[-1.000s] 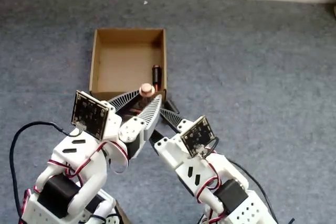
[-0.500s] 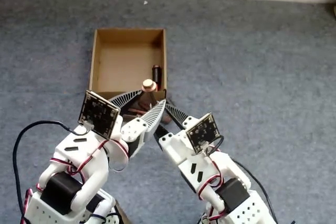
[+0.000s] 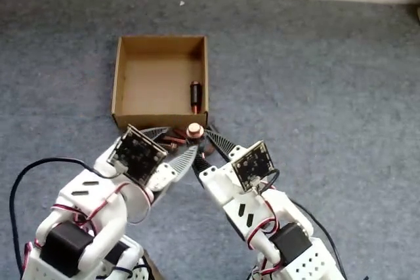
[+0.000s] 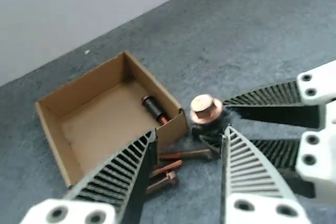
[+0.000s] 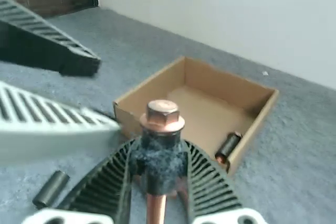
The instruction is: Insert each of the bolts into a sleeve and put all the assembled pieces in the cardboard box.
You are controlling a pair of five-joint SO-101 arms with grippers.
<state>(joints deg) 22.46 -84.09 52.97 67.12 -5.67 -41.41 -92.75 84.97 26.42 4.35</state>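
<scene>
Bolt (image 5: 164,115) and sleeve (image 5: 157,162) are standing upright as one piece, clamped between the fingers of the right claw (image 5: 157,150), with the copper head showing above its tips. Just beside it, the left claw (image 4: 189,134) is hanging partly open, gripping nothing. Loose bolts (image 4: 181,155) are lying beneath its fingers on the tabletop (image 3: 315,83). Beyond both claws the cardboard box (image 3: 116,77) is holding one assembled piece (image 3: 195,96).

The bolt (image 5: 164,115) is shiny copper-coloured metal, the sleeve (image 5: 156,162) matt black. The box (image 3: 117,77) is plain matt cardboard. The counter (image 3: 315,83) has rough grey cloth.
</scene>
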